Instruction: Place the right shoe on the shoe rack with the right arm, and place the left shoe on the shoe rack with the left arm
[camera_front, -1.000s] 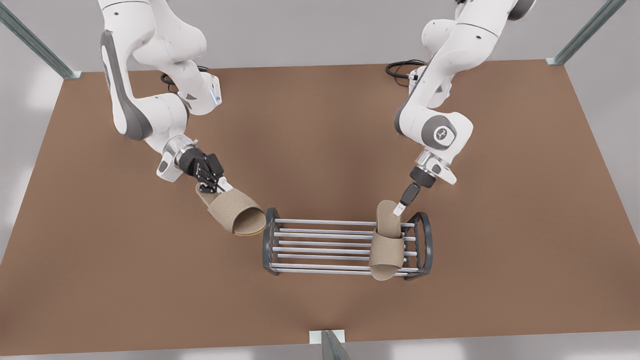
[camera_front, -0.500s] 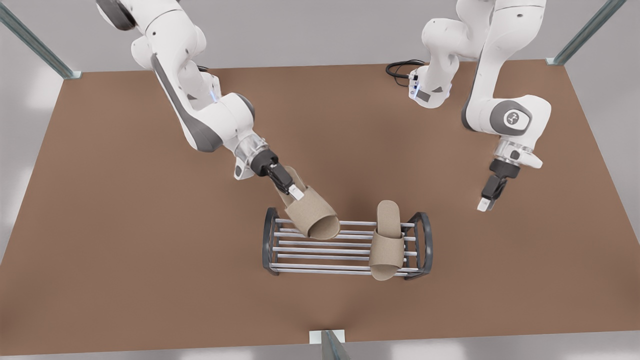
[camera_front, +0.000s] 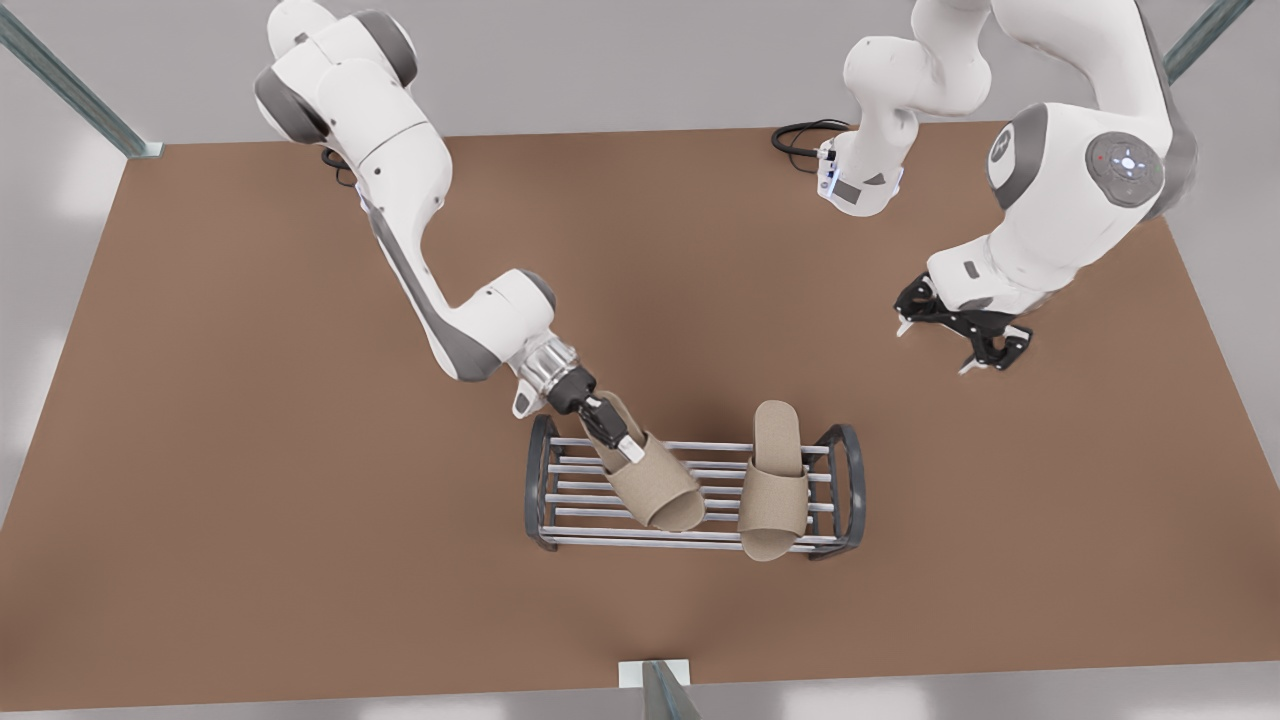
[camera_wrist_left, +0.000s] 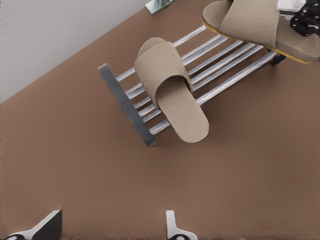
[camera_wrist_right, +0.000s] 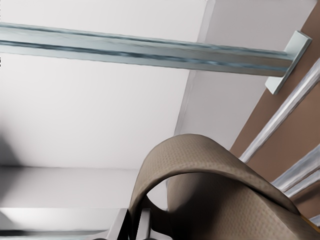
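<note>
Gripping a beige fabric slipper (camera_front: 655, 488) tilted over the silver-rodded, dark-framed shoe rack (camera_front: 541, 480), the right gripper (camera_front: 620, 440) risks knocking the neighbouring beige slipper (camera_front: 775, 490) resting there; the left gripper (camera_front: 935, 350) waits open, well apart.

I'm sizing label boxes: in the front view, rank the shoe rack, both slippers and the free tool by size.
1. shoe rack.
2. placed slipper and held slipper: alike, unranked.
3. left tool, open; close to the slippers, unsure.

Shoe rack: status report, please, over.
Right gripper shut on right shoe, low over shoe rack. Left gripper open, waiting aside. Left shoe lying on the rods. Path unobstructed.
</note>
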